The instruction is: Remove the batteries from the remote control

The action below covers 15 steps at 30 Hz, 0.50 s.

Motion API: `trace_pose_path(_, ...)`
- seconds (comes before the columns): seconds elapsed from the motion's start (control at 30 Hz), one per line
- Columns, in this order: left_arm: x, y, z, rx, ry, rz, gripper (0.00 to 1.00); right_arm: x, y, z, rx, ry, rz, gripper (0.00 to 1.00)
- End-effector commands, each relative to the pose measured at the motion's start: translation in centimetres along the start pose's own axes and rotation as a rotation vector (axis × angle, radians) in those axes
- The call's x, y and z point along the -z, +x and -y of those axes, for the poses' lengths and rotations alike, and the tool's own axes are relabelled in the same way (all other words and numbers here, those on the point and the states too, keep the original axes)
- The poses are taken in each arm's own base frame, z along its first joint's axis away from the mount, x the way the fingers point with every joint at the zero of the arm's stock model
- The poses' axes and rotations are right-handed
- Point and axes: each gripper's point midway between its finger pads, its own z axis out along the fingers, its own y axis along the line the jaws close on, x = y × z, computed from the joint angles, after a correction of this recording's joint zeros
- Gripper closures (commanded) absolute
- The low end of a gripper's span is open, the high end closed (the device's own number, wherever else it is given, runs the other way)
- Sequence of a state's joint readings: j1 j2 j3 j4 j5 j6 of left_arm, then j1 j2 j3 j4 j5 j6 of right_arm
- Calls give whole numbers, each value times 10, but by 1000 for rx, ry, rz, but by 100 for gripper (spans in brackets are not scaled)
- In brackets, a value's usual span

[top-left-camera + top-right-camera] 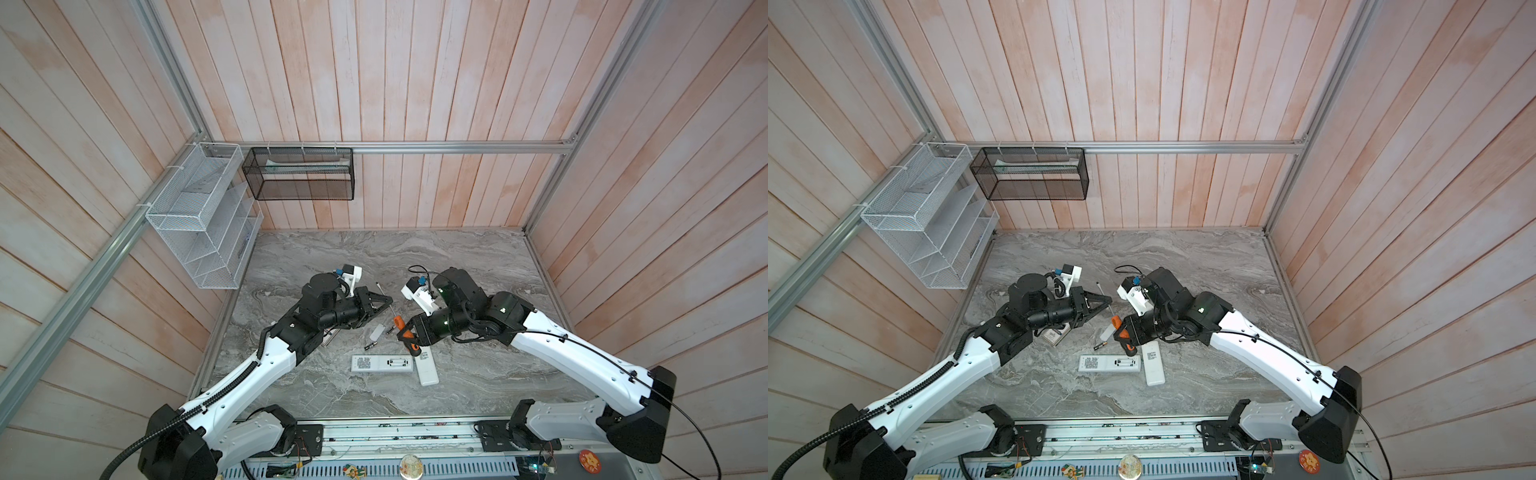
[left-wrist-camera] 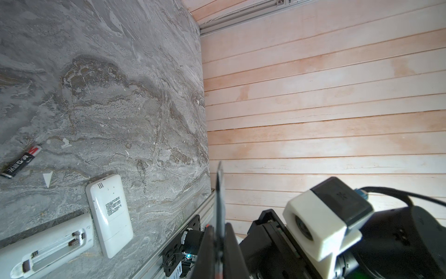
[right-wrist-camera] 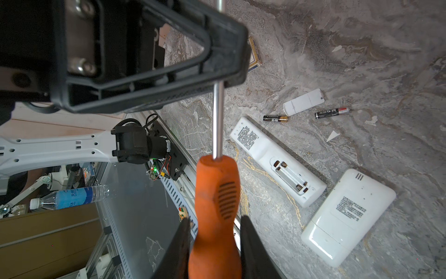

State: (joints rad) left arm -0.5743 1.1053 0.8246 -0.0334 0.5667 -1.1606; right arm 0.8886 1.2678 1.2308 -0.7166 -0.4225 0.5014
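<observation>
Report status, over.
Left gripper shut on screwdriver shaft, right gripper on its handle. Two batteries loose on table; long remote bay empty. Second remote unopened.

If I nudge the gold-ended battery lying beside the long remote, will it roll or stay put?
The gold-ended battery is a smooth cylinder lying on its side on the flat table, so it likely rolls if pushed crosswise. It is thin and looks glossy, so a pinch may slip.

The screwdriver (image 3: 217, 193) handle's end is cut off at the frame edge, its shaft partly hidden behind the left gripper (image 3: 226, 72). The open remote (image 2: 36, 241) is cropped in the left wrist view.
</observation>
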Motion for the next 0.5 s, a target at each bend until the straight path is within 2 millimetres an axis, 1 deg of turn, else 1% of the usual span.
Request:
trace_pose_path(0.0,5,0,5,-21,7,18,93,7,-5,10,-32,57,54,100)
trace_pose_path(0.03,6,-1,4,-22,-3,25,75,8,-6,12,-37,69,64,100)
trace_pose_path(0.1,10,-2,2,-29,-18,42,51,10,-6,19,-54,95,72,100)
trace_pose_path(0.2,17,-4,0,-39,-35,62,18,14,-5,37,-97,150,86,100)
trace_pose_path(0.23,20,-4,-2,-40,-41,66,1,16,-4,45,-117,167,87,100)
trace_pose_path(0.3,25,-4,-5,-40,-54,71,0,19,-1,64,-154,204,94,100)
trace_pose_path(0.47,37,1,-18,-18,-82,77,0,33,11,131,-290,326,117,100)
